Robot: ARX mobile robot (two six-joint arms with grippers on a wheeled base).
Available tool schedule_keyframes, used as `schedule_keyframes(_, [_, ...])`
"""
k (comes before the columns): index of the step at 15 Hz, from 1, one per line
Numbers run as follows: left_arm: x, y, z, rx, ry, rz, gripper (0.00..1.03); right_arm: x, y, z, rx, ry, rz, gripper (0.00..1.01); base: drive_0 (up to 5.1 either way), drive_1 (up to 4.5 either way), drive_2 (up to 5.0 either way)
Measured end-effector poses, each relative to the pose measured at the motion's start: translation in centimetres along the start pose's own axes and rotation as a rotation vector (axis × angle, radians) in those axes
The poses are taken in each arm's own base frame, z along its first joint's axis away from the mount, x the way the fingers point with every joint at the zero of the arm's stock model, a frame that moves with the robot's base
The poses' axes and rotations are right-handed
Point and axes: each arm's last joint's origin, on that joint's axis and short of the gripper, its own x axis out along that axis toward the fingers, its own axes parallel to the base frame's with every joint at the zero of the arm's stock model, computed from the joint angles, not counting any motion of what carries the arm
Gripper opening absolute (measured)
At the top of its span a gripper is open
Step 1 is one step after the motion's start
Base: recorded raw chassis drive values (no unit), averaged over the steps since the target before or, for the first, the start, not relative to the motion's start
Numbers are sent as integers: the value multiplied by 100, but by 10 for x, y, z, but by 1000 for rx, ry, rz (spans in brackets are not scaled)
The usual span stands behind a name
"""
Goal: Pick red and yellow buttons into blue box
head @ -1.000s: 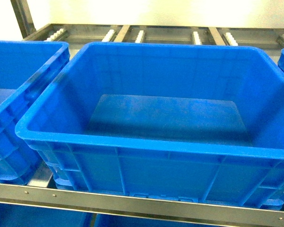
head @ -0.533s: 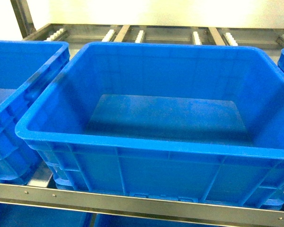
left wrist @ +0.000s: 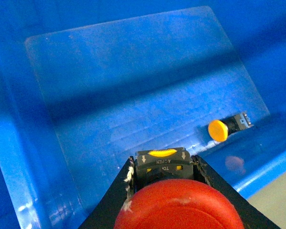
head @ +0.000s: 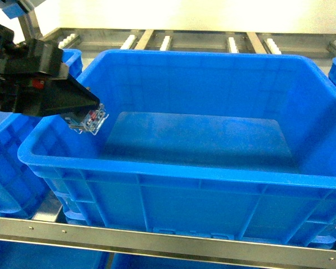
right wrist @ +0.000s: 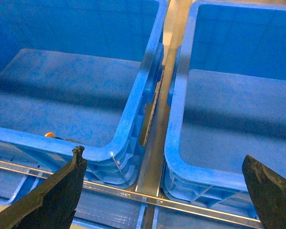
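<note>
red button point(left wrist: 178, 205) in left pincer point(head: 88, 119)

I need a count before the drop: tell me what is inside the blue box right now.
On the floor of the blue box lies the yellow button, on its side near a wall. The left gripper holds the red button above the floor. The near rim hides that corner from the head view.

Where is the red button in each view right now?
Head: red button at the left, in the left hand, just inside the blue box by its left wall; only its switch block shows.
Left wrist: bottom centre, cap towards the camera.
Right wrist: not in it.
Shared landmark: the blue box.
</note>
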Motion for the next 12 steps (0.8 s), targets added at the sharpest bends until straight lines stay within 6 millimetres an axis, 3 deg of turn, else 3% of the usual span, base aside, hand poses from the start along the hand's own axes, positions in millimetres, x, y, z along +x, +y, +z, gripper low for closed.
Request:
schedule_keyframes(3, [39, 9, 6, -38, 53, -10, 29, 0, 0, 0, 0, 0, 0, 98, 0, 0, 0])
schedule_keyframes(7, [50, 3, 16, -39, 52, -42, 32, 0, 0, 0, 0, 0, 0, 98, 0, 0, 0])
schedule_keyframes(10, [51, 3, 16, -41, 59, -43, 74, 0, 0, 0, 0, 0, 0, 98, 0, 0, 0])
schedule_keyframes(12, [51, 3, 16, -41, 59, -43, 89, 0, 0, 0, 0, 0, 0, 98, 0, 0, 0])
